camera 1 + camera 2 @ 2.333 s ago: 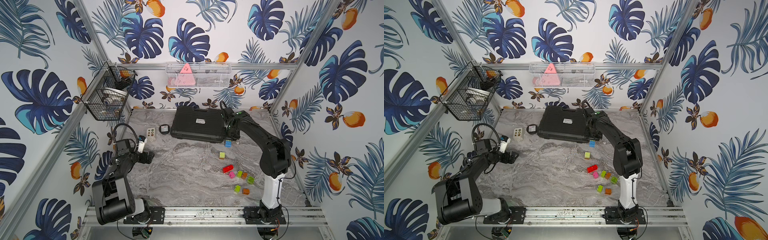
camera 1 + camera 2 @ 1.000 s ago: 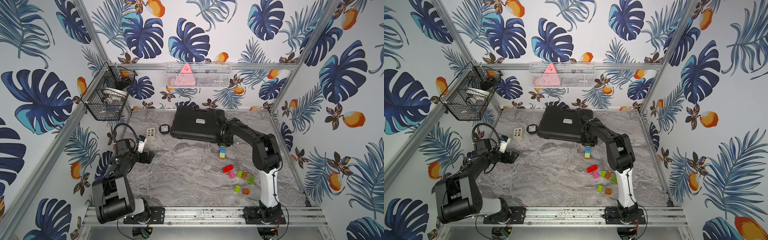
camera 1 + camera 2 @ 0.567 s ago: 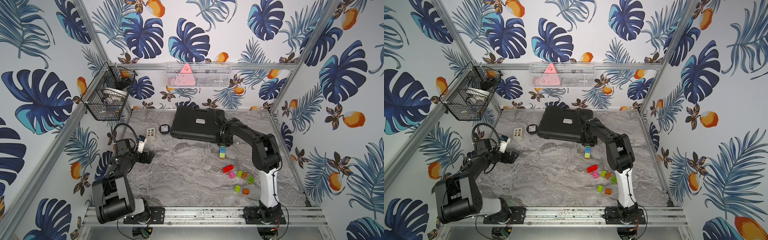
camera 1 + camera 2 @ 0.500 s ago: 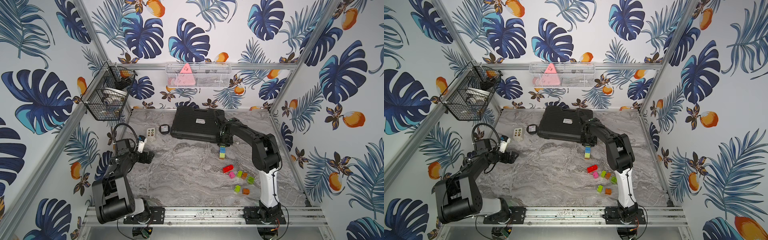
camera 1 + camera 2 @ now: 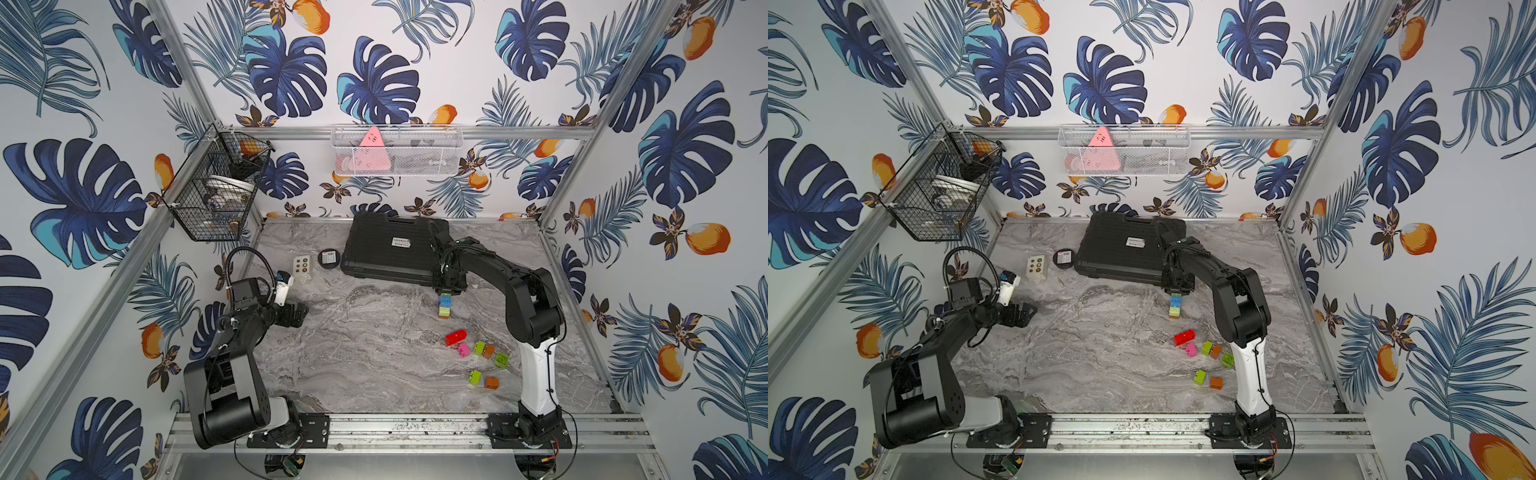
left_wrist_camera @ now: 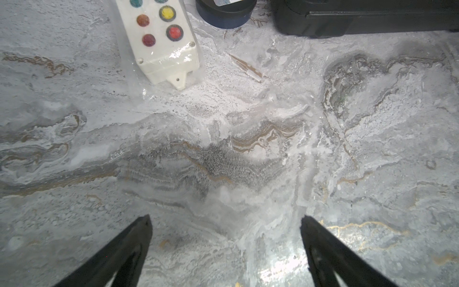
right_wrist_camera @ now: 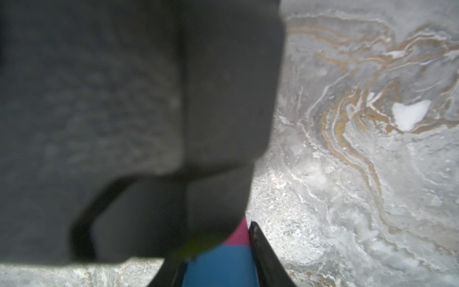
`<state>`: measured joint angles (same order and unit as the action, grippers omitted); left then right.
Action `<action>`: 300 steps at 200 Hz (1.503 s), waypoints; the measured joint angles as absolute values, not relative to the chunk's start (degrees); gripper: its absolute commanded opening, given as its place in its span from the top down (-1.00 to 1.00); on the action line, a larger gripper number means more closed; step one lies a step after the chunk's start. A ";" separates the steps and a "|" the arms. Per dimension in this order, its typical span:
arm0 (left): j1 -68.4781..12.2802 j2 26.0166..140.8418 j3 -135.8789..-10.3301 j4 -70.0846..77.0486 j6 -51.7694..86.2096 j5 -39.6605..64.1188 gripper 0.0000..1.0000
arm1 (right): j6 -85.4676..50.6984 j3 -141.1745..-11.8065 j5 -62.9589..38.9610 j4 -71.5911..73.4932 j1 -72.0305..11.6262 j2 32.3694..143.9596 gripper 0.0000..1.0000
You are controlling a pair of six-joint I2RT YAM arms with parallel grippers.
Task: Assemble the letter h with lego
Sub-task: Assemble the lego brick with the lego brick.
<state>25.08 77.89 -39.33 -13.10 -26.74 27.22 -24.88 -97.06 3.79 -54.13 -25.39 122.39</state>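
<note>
No writing can be read: white labels are seen on the black case (image 5: pixel 380 255) and round disc (image 5: pixel 328 258), their print too small.

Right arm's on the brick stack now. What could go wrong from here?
1. The right gripper grips the blue brick topping a narrow stack; lifting may pull it off or tip the stack.
2. The black case sits close beside that gripper; a sideways move may hit it.

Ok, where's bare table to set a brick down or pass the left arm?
Widest bare patch of table: the middle, bordered by the left gripper, black case, brick stack and loose bricks. The front strip along the rail, left of those bricks, is bare too. Crowded: the loose bricks beside the right arm.
</note>
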 measured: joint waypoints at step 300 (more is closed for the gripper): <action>25.65 77.23 -38.98 -13.78 -26.98 28.29 -0.97 | -23.35 -91.90 4.82 -49.08 -27.42 119.63 0.60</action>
